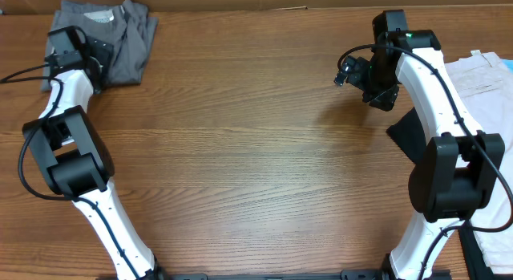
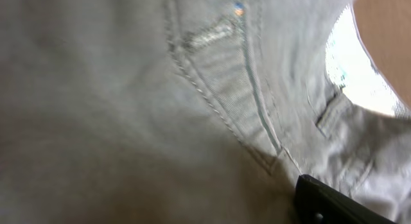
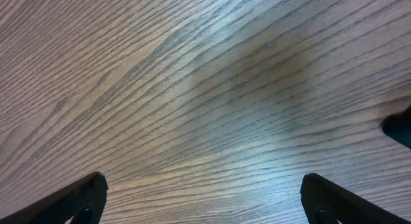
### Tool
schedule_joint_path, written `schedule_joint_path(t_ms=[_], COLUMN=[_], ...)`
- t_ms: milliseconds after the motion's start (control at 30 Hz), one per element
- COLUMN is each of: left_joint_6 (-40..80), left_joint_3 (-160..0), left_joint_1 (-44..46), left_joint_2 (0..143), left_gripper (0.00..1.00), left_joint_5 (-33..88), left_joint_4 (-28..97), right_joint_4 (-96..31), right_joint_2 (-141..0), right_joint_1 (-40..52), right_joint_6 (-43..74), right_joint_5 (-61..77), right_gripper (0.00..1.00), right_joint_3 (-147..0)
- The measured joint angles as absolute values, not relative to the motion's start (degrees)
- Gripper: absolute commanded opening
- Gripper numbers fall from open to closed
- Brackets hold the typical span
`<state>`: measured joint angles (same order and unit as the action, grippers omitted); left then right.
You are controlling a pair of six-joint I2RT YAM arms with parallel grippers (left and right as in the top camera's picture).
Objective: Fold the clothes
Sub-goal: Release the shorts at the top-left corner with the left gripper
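Observation:
The medium-grey shorts (image 1: 120, 39) lie folded at the table's far left corner. My left gripper (image 1: 80, 49) is down on their left part. In the left wrist view the grey cloth (image 2: 212, 89), with stitched seams and a belt loop, fills the frame. Only the gripper's right finger (image 2: 334, 201) shows, set wide, and the other finger is hidden under cloth. My right gripper (image 1: 350, 71) hangs above bare table at the far right. Its jaws (image 3: 202, 185) are wide open and empty.
The cream-white shorts (image 1: 489, 95) lie at the right edge. A black garment (image 1: 405, 135) lies beside them, under the right arm. The wood table (image 1: 240, 152) stretches between the two arms.

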<state>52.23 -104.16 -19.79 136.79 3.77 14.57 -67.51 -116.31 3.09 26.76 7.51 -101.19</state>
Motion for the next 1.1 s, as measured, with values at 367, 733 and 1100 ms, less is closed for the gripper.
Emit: schedule_joint_path(t_ms=[367, 733, 1100], left_joint_6=[50.57, 45.80, 43.00], left_joint_3=[-106.00, -108.01, -108.75], left_joint_1=[-19.88, -22.02, -22.11], left_joint_2=[136.77, 131.74, 107.68], left_gripper=[1.00, 1.00, 1.00], left_joint_5=[4.12, 3.55, 4.34], left_joint_4=[19.88, 34.89, 54.24], right_joint_4=[-67.48, -67.44, -67.53], right_joint_2=[-116.31, -116.31, -116.20], right_joint_1=[3.09, 3.09, 3.03], right_joint_6=[26.81, 26.79, 26.96], right_joint_5=[7.51, 7.51, 13.65], right_gripper=[1.00, 1.00, 1.00], right_joint_3=[-101.19, -101.19, -101.34])
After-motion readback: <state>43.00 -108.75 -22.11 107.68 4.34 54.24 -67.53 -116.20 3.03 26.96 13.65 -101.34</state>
